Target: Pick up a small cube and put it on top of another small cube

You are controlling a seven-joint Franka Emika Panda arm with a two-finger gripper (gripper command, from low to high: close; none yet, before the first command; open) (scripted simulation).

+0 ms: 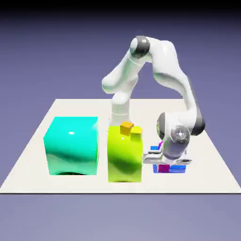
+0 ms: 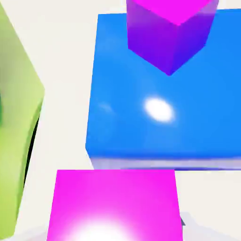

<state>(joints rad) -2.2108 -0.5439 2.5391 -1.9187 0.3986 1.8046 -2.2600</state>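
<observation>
Two fingers of the end effector [image 1: 164, 165] clamp the magenta cube [image 2: 115, 204]; purple cube [image 2: 169, 35] sits on a blue block [image 2: 141, 117].

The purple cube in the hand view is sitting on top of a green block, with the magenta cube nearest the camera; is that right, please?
Not quite: the purple cube sits on a blue block, not a green one, as the hand view shows. The magenta cube is indeed nearest the camera.

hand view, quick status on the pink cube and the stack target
Hand low at the table, grip unclear. Magenta cube fills the near view. Purple cube sits on blue block. Path clear.
</observation>
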